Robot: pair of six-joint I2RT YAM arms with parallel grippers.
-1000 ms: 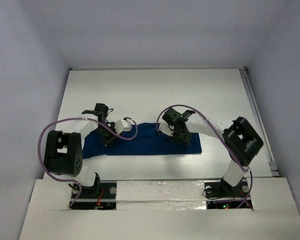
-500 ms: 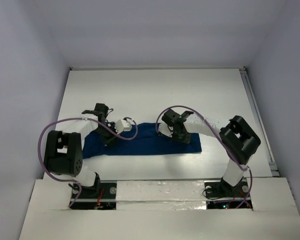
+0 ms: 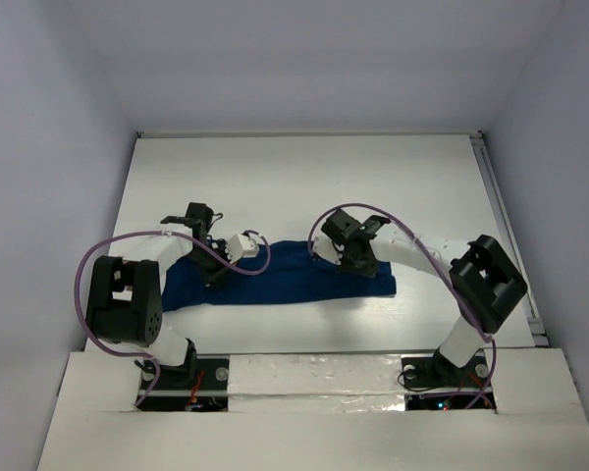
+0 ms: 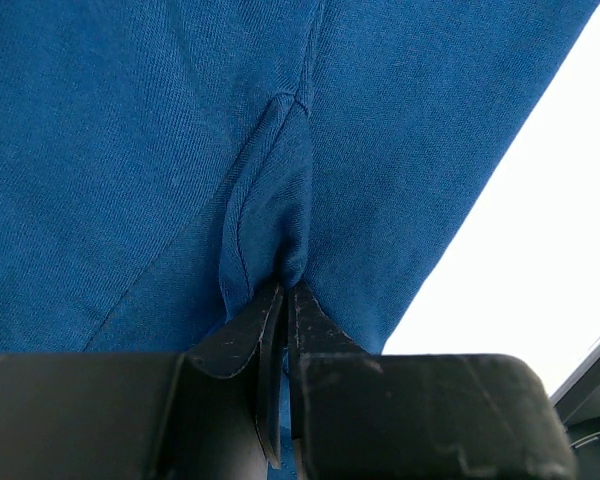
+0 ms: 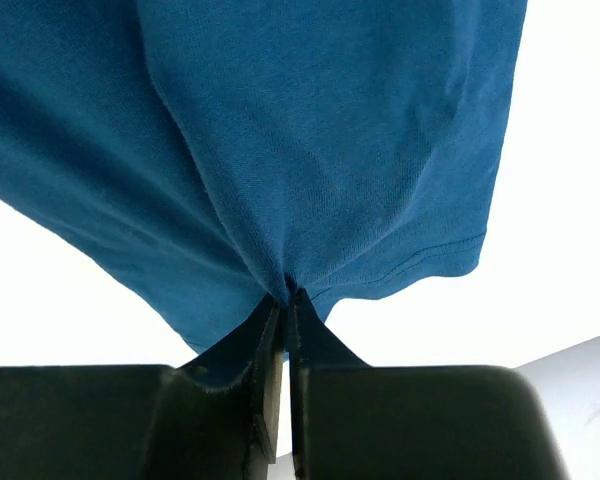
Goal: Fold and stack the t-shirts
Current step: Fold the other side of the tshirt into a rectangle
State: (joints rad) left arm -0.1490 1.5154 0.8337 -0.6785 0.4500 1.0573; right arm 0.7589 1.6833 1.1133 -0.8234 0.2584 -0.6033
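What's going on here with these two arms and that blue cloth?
Two robot arms are handling a dark blue t-shirt that lies as a long strip across the white table. The left tool is shut on a pinched ridge of fabric towards the strip's left end. The right tool is shut on the cloth's edge towards the right end. With both ends gripped, a fold looks likely next.

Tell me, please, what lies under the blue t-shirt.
Only the white table shows, running out from under the t-shirt on every side. The cloth covers whatever is directly beneath it, so I cannot tell whether anything else lies there.
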